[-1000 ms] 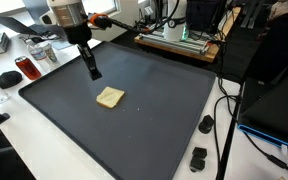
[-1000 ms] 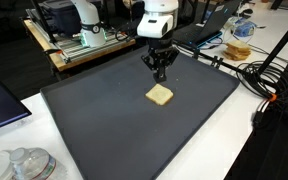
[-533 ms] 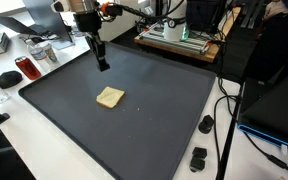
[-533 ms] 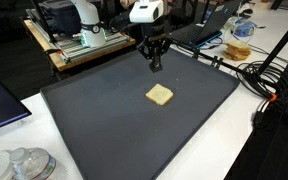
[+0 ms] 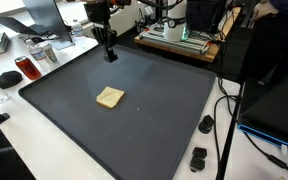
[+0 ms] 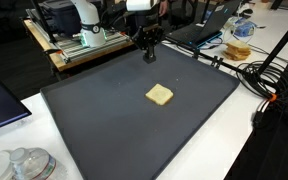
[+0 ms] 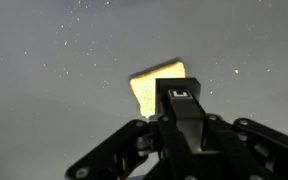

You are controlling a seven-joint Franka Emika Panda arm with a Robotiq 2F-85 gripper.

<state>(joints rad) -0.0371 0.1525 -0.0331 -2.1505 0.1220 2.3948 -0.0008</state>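
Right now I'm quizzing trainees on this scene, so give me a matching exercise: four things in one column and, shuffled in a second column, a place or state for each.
Things:
1. hand
2. bread slice
3. red cup
4. dark mat

Places or states:
A. lies flat near the mat's middle
B. closed on a black object, raised over the mat's far part
C. off the mat, on the white table beside it
D. covers most of the tabletop

Pairs: 1-B, 2-A, 3-C, 4-D
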